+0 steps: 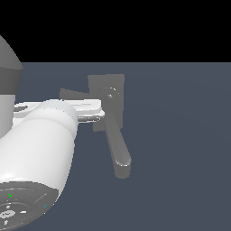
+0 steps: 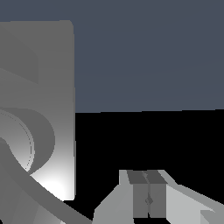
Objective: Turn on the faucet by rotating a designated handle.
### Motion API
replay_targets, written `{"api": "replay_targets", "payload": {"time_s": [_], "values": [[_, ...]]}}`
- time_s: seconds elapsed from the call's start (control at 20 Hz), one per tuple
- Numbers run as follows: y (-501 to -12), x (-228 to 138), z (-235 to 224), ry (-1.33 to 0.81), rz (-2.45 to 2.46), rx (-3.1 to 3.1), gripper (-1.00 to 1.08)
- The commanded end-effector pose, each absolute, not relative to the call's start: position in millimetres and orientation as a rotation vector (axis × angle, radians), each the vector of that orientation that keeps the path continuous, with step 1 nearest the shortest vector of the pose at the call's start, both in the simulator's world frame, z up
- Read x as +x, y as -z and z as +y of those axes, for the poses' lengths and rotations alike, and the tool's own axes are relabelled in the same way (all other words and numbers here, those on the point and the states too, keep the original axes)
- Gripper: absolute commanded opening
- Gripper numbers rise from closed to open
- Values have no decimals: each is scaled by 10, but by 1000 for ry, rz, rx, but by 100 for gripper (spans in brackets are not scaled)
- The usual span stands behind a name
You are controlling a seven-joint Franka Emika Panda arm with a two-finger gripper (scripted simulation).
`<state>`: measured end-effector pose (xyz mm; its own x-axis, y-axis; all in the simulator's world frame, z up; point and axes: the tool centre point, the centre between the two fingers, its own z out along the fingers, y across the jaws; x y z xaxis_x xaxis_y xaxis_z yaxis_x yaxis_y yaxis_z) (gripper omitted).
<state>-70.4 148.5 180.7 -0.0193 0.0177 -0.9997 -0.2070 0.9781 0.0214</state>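
The claw (image 2: 148, 197) was pressed shut, nothing between its fingers, right beside the faucet (image 1: 108, 101) base. The handle (image 1: 72, 95) poked out behind the white arm (image 1: 43, 144). Open floor (image 1: 180, 158) lay toward the exterior view's right; the handle slanted down.

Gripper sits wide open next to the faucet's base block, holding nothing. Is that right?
Not quite: the gripper is shut, not open, as the wrist view shows. It does sit next to the faucet base block, holding nothing.
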Motion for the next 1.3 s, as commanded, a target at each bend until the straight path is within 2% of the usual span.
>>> {"api": "replay_targets", "payload": {"time_s": [0.0,0.8,0.9,1.25], "values": [[-1919,-693,1440,-177,1575,-146,-100],[-2463,-654,1254,-177,1567,-145,-100],[-2354,-658,1274,-177,1583,-147,-100],[-2542,-620,1091,-177,1578,-146,-100]]}}
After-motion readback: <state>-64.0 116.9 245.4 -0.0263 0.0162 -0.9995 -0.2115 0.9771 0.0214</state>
